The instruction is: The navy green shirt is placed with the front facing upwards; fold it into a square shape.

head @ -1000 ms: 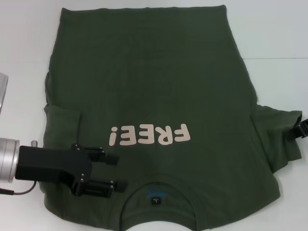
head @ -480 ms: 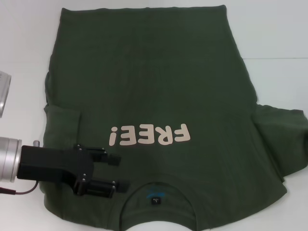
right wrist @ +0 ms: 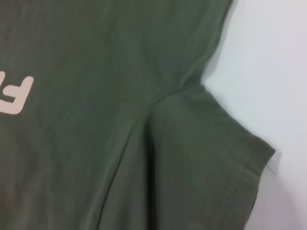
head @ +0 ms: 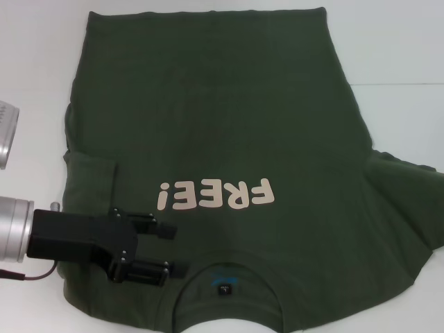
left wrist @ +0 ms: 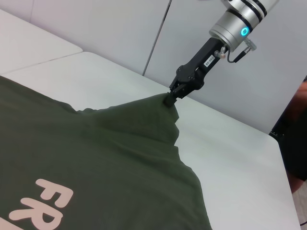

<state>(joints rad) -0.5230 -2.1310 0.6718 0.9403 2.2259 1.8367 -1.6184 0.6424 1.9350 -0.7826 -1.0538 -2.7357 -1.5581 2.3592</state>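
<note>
The navy green shirt (head: 215,118) lies front up on the white table, its "FREE!" print (head: 215,195) and collar (head: 225,291) towards me. My left gripper (head: 175,248) hovers open over the shoulder beside the collar, with nothing between its fingers. The sleeve on that side is folded in over the body (head: 90,173). My right gripper is out of the head view. It shows in the left wrist view (left wrist: 170,98), shut on the tip of the other sleeve (left wrist: 153,112), which it holds pulled outward and slightly lifted. That sleeve (right wrist: 206,158) shows in the lower right of the right wrist view.
White table (head: 395,41) surrounds the shirt, with a seam line on the right (head: 399,84). The left arm's silver links (head: 7,229) sit at the left edge. The table's far edge and a pale wall (left wrist: 158,28) lie behind the right arm.
The right gripper has left the head view to the right, drawing the right sleeve out flatter and longer. The left gripper has crept slightly right and nearer the collar.
</note>
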